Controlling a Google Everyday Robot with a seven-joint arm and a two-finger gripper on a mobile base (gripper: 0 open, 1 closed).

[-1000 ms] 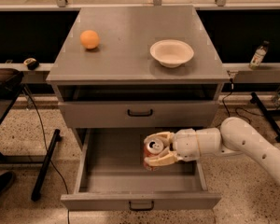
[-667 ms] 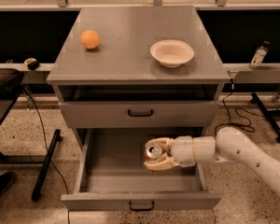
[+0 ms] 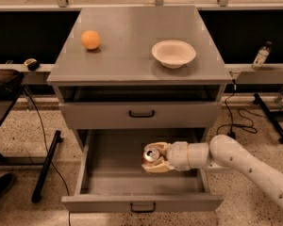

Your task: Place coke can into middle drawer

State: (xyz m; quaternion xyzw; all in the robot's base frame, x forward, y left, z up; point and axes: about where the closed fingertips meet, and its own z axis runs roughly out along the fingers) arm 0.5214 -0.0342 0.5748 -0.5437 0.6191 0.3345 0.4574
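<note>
The coke can, red-orange with a silver top, is held in my gripper, which is shut on it. The gripper reaches in from the right on a white arm. It holds the can tilted, top towards the camera, inside the pulled-out middle drawer, over about the middle of the tray. I cannot tell whether the can touches the drawer floor. The uppermost drawer front with its black handle is closed above it.
On the cabinet top are an orange at the left and a white bowl at the right. A bottle stands on the ledge at far right. A black stand leg and cables lie on the floor.
The gripper has moved down and a little left with the can, deeper into the open drawer.
</note>
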